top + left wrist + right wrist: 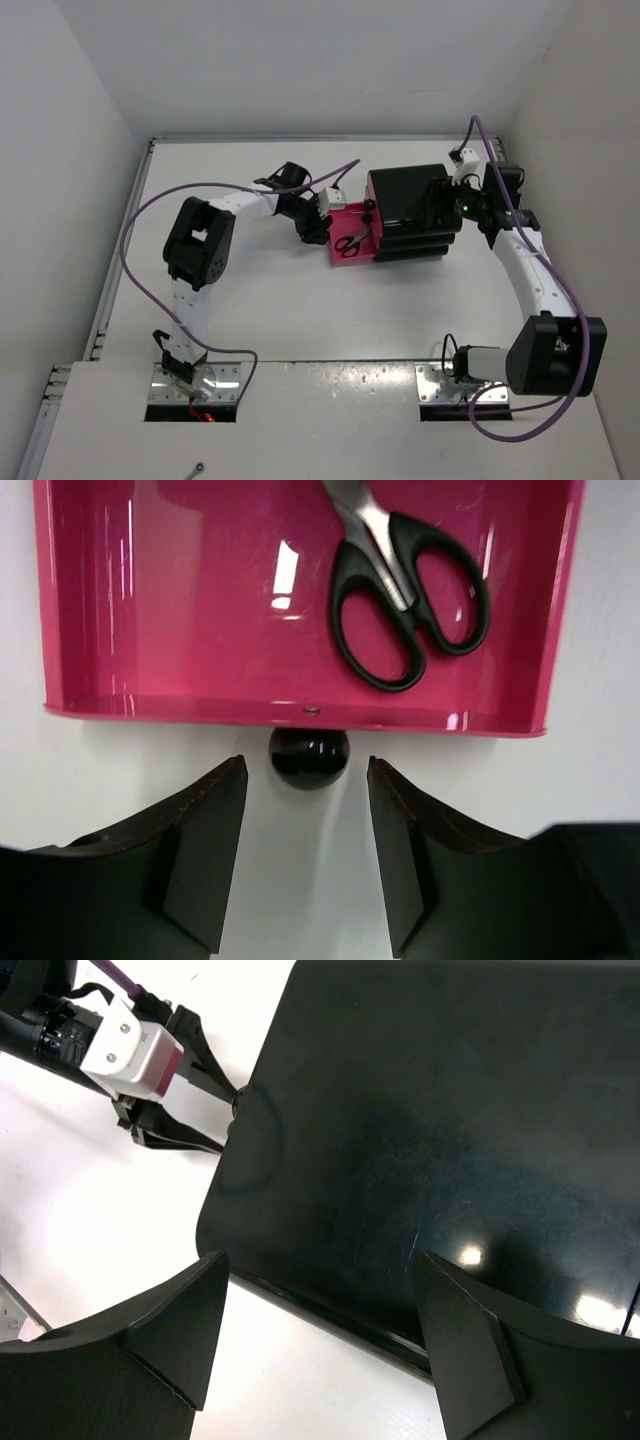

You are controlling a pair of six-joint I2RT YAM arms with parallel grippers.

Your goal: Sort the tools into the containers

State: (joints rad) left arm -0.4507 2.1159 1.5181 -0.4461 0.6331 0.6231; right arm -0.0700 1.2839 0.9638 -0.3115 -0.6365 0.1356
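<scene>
A glossy black box (408, 200) holds the containers, and one magenta-pink drawer (340, 258) stands pulled out to its left. Black-handled scissors (352, 240) lie inside that drawer (90, 600), seen at its right in the left wrist view (405, 610). My left gripper (322, 228) is at the drawer's front. It is open (305, 772), with the round black knob (308, 757) just ahead between the fingertips and untouched. My right gripper (448, 205) is at the box's right side. It is open (320, 1300) over the edge of the box's top (450, 1130), holding nothing.
The other drawers (415, 248) sit pushed in below the box's top. White walls close in the table at the left, back and right. The left arm's wrist (130, 1050) shows beyond the box. A small metal object (199, 467) lies on the near board.
</scene>
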